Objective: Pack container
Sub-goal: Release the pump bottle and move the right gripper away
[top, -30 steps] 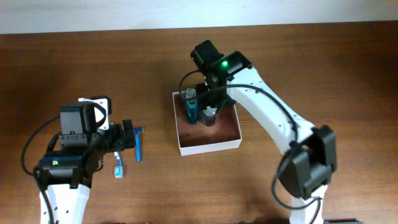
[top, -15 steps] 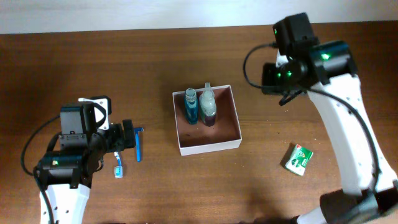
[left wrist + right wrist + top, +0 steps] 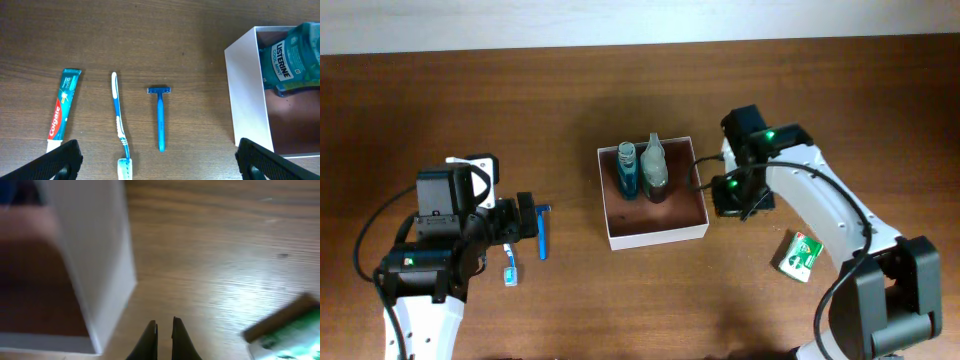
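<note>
The container (image 3: 665,218) is a shallow square box with thin white walls around a reddish-brown floor. It sits mid-bench (image 3: 820,90), with a blue bottle (image 3: 628,170) and a clear bottle (image 3: 654,172) in its far half. The right end effector (image 3: 163,330) hangs just outside its right wall, fingers pressed nearly together on nothing. The left end effector (image 3: 157,150) is well apart on the opposite side, spread wide.

The table (image 3: 520,110) is brown wood-grain with a slight sheen; the container (image 3: 247,97) has matt white walls.
</note>
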